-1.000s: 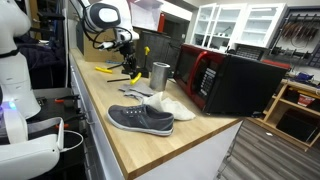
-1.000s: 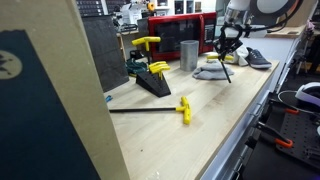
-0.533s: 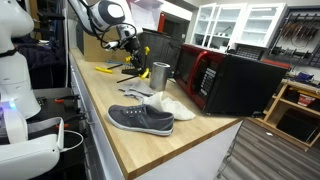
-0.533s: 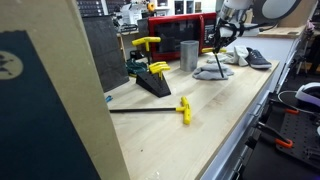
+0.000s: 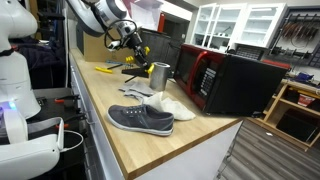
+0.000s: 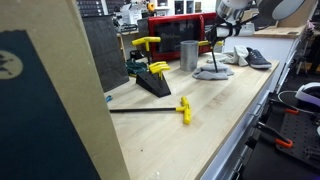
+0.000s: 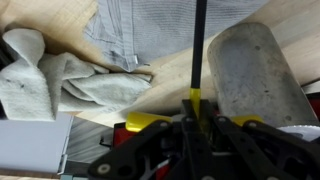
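The end effector (image 7: 195,122) was clamped on a long black rod with a yellow handle (image 7: 200,40), raised above the wooden counter (image 6: 200,120). A crumpled white cloth (image 7: 55,85) lay beside the rod line. Bare counter extended to the near edge.

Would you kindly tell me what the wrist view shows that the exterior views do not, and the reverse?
Only the wrist view: a close-up of the gripper clamped on the yellow-handled black T-handle key. Only the exterior views: a red-and-black microwave, a black rack of yellow-handled tools, a loose yellow key. Both: the held key, the metal cylindrical cup, the crumpled grey cloth, the wooden table top.
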